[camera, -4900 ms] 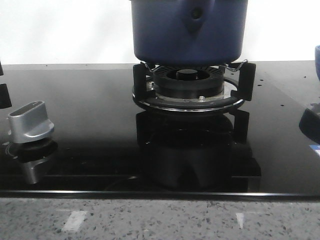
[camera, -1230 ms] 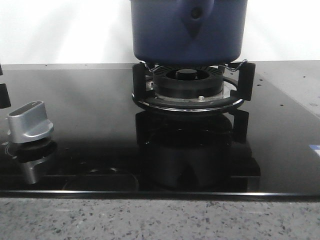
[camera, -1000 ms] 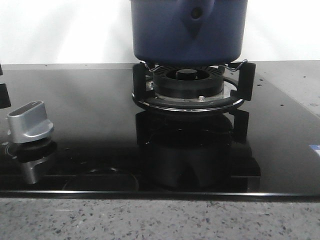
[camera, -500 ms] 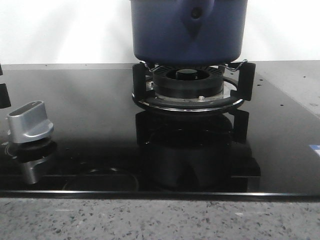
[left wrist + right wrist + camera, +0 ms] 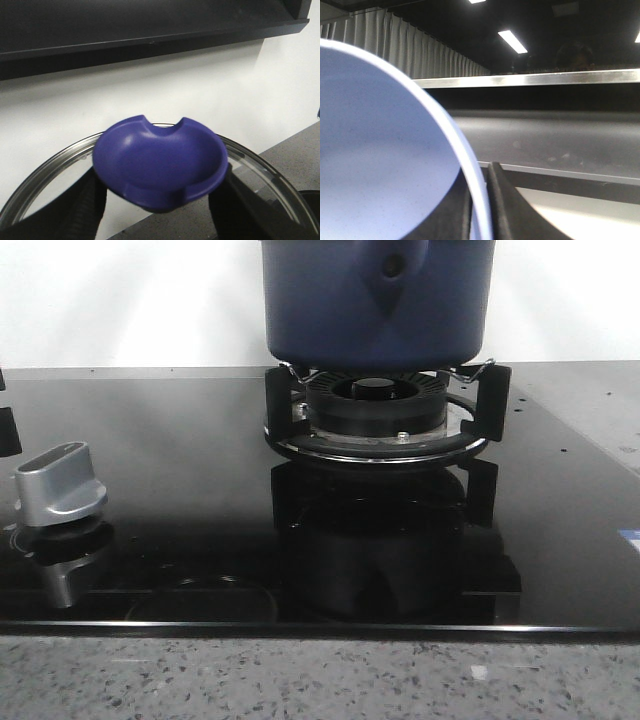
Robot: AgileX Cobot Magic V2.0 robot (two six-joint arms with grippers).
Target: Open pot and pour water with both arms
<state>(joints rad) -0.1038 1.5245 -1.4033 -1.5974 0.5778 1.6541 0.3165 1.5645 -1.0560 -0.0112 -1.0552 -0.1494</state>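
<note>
Right-edge vessel gone; one pot (image 5: 378,300).

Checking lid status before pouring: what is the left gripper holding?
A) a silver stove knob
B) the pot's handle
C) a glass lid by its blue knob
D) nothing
C: in the left wrist view the black fingers flank the lid's blue knob, with the glass lid and its metal rim behind.
</note>
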